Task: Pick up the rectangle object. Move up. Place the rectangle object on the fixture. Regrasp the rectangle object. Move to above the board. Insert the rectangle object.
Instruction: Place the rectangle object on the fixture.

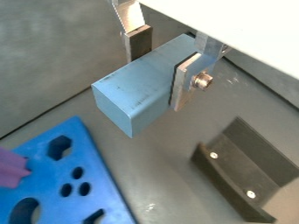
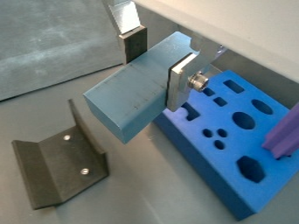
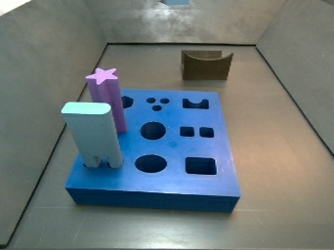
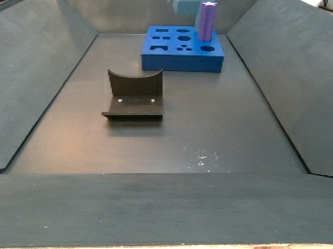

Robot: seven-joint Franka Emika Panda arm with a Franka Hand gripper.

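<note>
While you look across the dull grey bench [image 4: 182,146], note its sloped walls close it in on both long sides, with bare floor between the pieces in both side views.

Next in size is the board [image 3: 196,151], a bright blue rectangular slab with sharp edges; you can see round, square and notched holes cut in its top. On it stand a purple star-topped post [image 3: 109,98] and, just beside that, a pale blue block with a rounded top [image 3: 93,137]. You see a corner of the board [image 1: 65,175] in both wrist views, below the tool.

Then comes the rectangle object [image 1: 140,92], a smooth slate-blue bar with flat ends and square edges. You have it clamped across its width between the silver plates of the tool [image 1: 158,66], held up off the floor with air all round it. Only the wrist views show this; both side views show just part of the bar, at their top edges.

Between board and bar in size is the fixture [image 4: 131,95], a dark brown matte cradle with a curved notch in its top edge, standing well apart from the board. In a wrist view [image 2: 59,166] you can make out two pale screw heads in its face.
</note>
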